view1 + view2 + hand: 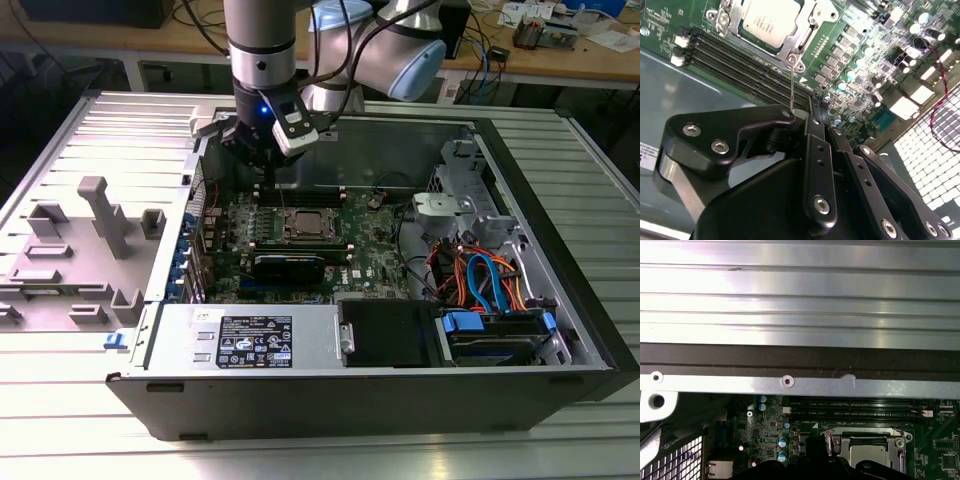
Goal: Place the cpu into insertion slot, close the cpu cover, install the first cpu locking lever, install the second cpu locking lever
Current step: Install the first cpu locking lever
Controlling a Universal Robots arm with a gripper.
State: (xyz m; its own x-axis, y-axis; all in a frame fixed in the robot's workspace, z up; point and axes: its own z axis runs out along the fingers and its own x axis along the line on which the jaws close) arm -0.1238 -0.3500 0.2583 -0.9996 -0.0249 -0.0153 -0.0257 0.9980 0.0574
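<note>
exterior view | case top open, free way down to cpu at frame centre | gripper low near case rear wall, upper centre | black module just below cpu | drive cage, cables crowd the exterior view's right | power supply bars lower centre

We see a ribbed metal desk catching bright light near us; at the far side a long wooden worktop carries loose cables and papers toward the right.

The dull silver cpu lies flat, framed by the lowered silvery cpu cover.
</note>
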